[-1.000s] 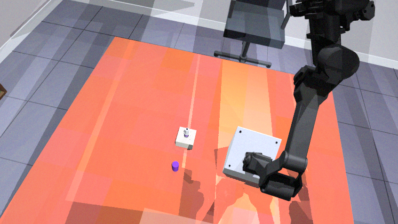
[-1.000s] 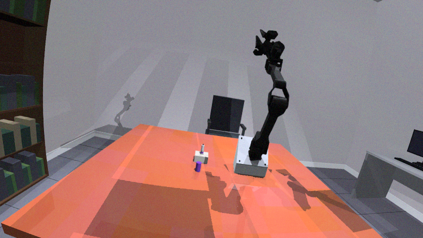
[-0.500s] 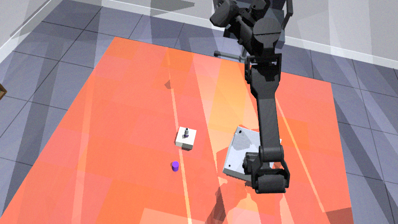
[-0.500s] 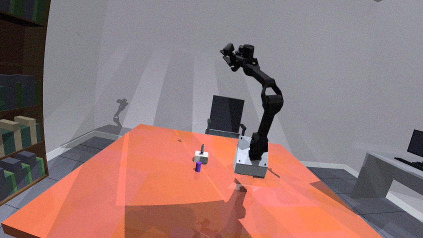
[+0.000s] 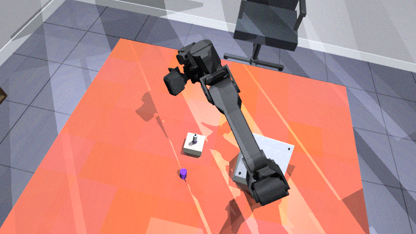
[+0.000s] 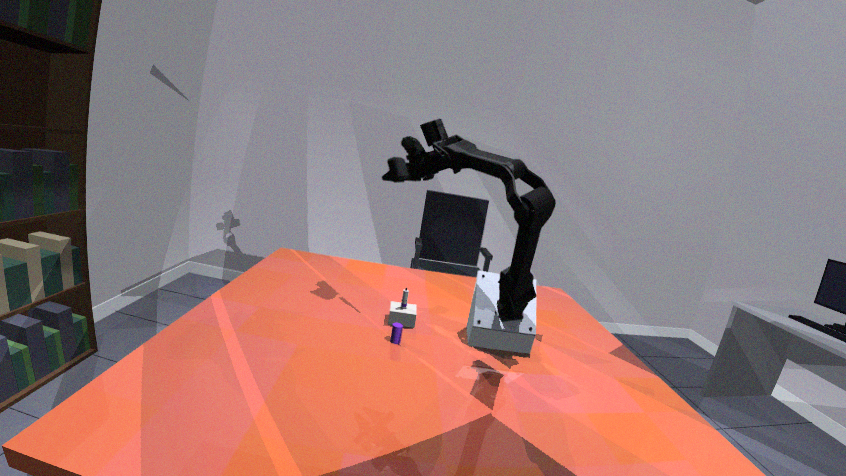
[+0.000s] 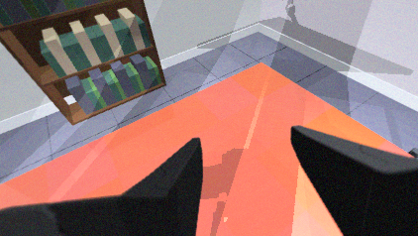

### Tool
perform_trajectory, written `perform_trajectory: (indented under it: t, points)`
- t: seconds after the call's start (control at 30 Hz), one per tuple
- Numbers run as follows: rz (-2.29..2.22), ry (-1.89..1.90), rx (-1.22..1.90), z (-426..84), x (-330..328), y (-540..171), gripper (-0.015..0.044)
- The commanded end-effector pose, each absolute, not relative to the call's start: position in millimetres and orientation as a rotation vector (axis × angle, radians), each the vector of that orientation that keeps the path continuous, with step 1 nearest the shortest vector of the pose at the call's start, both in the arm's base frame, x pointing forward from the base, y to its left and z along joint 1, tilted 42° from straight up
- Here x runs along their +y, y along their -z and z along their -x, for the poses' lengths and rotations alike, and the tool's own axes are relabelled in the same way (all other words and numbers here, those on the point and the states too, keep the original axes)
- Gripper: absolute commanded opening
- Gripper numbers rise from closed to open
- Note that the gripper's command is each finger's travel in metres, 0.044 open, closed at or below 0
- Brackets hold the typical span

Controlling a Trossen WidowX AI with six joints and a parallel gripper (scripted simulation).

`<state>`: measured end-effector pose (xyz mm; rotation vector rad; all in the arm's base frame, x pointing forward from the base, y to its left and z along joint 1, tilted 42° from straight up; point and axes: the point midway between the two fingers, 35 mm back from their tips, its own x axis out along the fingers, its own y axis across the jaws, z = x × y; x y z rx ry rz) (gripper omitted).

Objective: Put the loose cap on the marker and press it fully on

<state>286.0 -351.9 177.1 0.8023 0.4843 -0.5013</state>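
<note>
Nearest on the orange counter, a small purple cap stands upright and loose. It looks light, rigid and easily tipped, so gripping its sides at mid-height seems best. Just behind it, the marker stands upright in the white holder block. Farthest and high above, the gripper hangs with fingers apart, holding nothing.

The top view looks steeply down from high above the orange table. The exterior view faces it low, toward the office chair at 12 o'clock. The wrist view, close between the fingers, shares the bookshelf with the exterior view.
</note>
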Motion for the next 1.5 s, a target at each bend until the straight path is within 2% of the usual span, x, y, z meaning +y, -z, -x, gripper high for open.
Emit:
perform_trajectory:
  t: [0.0,0.3,0.63,1.47]
  points:
    - [-0.642,0.26,0.703,-313.2,-286.5,-146.0,0.0236]
    - [-0.328,-0.248,0.964,-326.9,-164.8,-111.9,0.0236]
    - [-0.011,-0.883,1.05,-295.8,-41.6,-100.2,0.0236]
    - [-0.003,-0.904,1.047,-301.4,-5.5,-61.7,0.0236]
